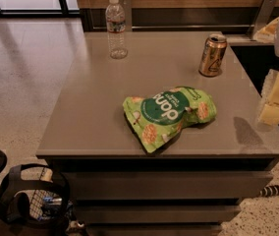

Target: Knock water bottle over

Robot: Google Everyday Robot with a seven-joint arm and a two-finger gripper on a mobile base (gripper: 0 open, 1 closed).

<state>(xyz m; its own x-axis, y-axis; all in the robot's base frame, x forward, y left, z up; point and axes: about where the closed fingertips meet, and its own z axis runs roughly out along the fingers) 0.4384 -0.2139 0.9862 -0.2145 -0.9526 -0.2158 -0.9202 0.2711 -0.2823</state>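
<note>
The water bottle (116, 27) is a slim clear ribbed bottle with a white cap and a small label band. It stands upright at the far left of the grey table (95, 107). My gripper (278, 101) shows at the right edge of the camera view, just off the table's right side, raised above table height. It is far from the bottle, across the whole width of the table, and touches nothing.
A gold drink can (212, 55) stands upright at the far right of the table. A green snack bag (169, 113) lies flat in the middle. A black wire basket (31, 200) sits on the floor at the lower left. A wall runs behind the table.
</note>
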